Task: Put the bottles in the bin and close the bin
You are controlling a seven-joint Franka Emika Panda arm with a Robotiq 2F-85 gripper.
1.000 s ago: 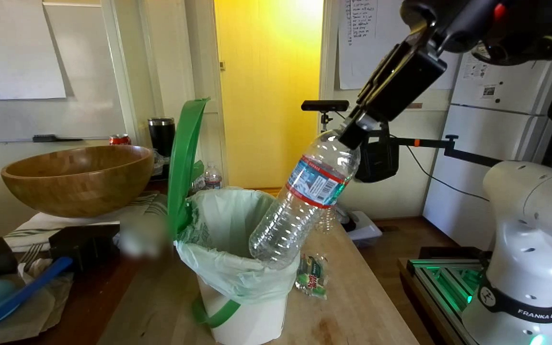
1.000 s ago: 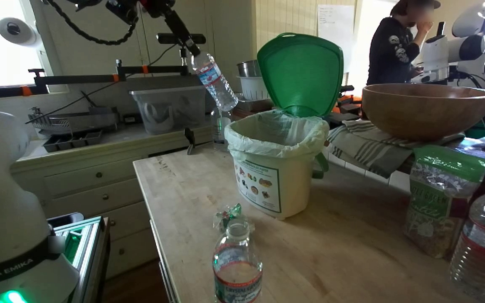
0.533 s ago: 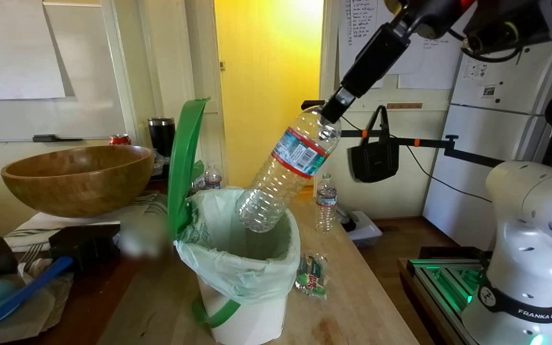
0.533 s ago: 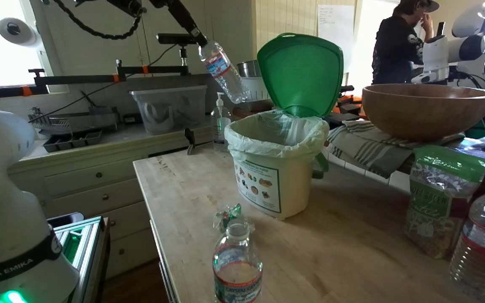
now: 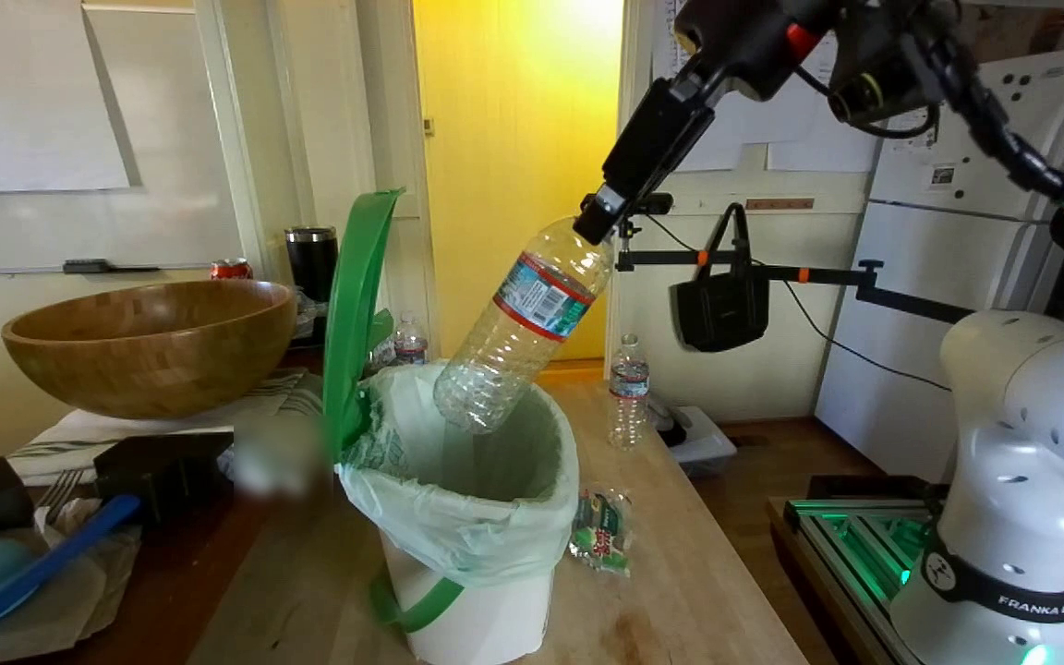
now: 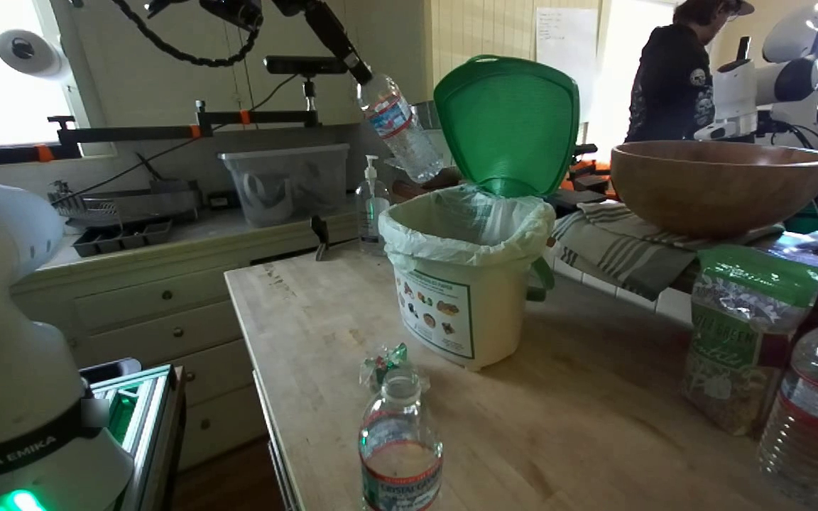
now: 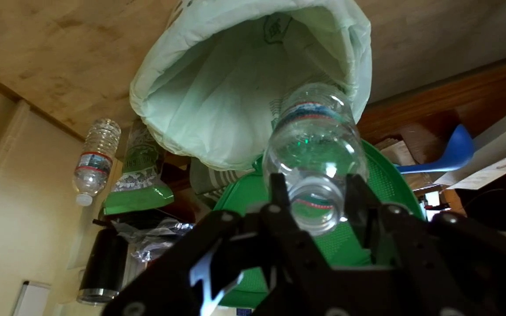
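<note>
Over by the lined bin, one water bottle in my pincer: two fingers narrowed on its neck, body tilted, neck uppermost. In an exterior view its base shows higher than the rim; in the wrist view it overlaps the bin's mouth. Whether squarely above the mouth, I cannot tell.

Water bottles, count three. Besides mine, two upright, well apart. In an exterior view a near bottle stands on the wooden table; a white-capped bottle, near right, stands just beside a food bag, count one.

Bin: one, upright on that table. Lid: one, green, raised in both exterior views.

Packet: one, crinkled, between near bottle and bin. In an exterior view, a bowl, count one, wooden, right of the bin and farther, on a striped towel. Pump dispenser: one, left of the bin, beyond it. Tub: one, clear, far left. Person: one, standing, far right.

Also in an exterior view: one black cup, one red can, far left, past the bowl.
</note>
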